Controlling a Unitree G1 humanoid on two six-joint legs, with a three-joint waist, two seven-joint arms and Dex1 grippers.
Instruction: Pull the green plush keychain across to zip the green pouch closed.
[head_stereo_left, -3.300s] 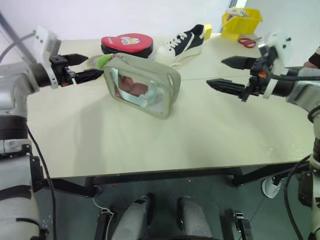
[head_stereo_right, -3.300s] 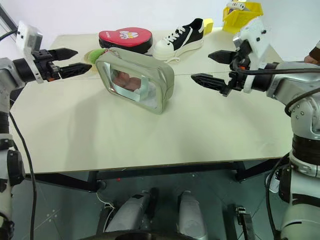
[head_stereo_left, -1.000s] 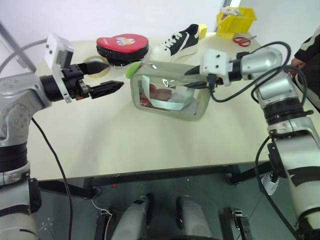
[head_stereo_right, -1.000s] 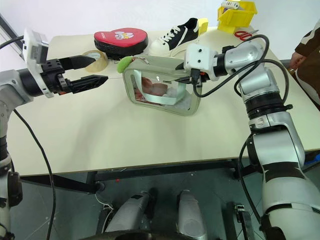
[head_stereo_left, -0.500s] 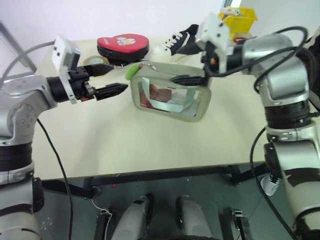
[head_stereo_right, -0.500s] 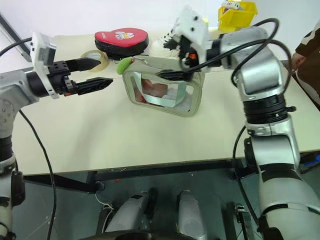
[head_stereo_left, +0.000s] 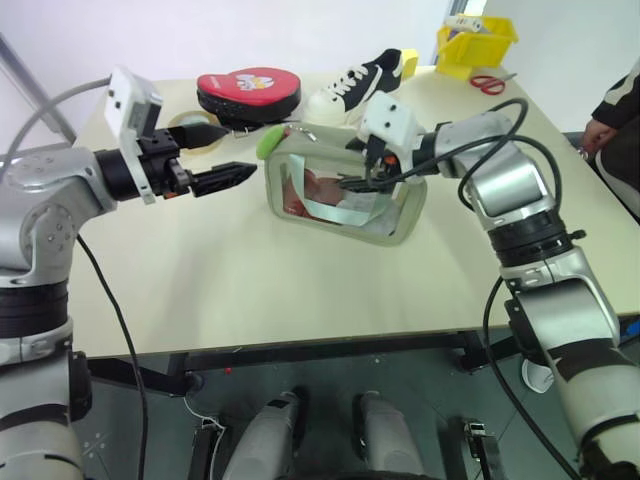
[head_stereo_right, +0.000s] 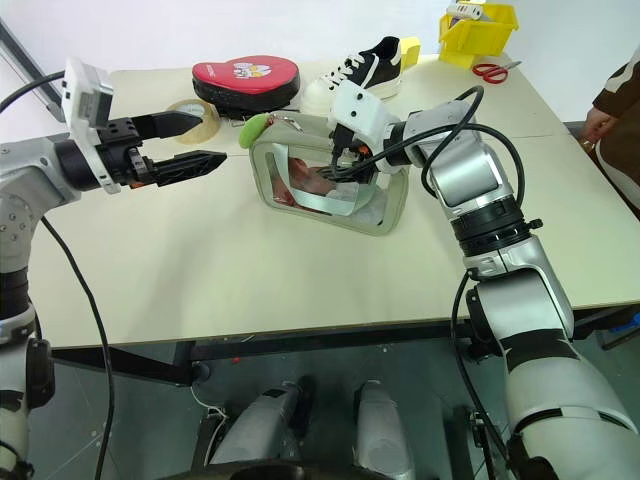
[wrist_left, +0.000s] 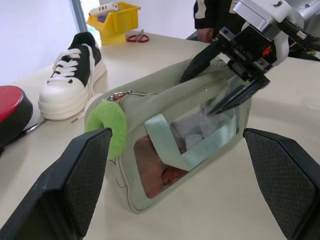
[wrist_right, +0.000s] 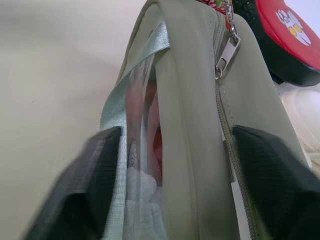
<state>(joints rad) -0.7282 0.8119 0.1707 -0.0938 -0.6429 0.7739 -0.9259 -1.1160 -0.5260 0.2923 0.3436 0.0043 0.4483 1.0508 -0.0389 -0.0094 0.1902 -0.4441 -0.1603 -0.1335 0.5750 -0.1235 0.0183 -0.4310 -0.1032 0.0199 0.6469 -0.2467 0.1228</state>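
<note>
Jaws of the left gripper (head_stereo_left: 222, 157) stand wide and empty, pointing level at the pouch (head_stereo_left: 345, 195) from its keychain end. Just past those tips, at the pouch's upper corner nearest them, sits the keychain (wrist_left: 111, 126), apart from both fingers; the left arm is plainly the nearer one to it. The pouch stands upright on the table (head_stereo_left: 250, 280), its long axis running from the left gripper toward the right gripper (head_stereo_left: 365, 170). That gripper straddles the pouch's far top edge, one finger (wrist_left: 200, 59) on the back and one on the clear window; whether it is clamped or only closing I cannot tell. From the keychain, the zipper line runs along the pouch's top toward the right gripper, so the pull likely goes that way.
</note>
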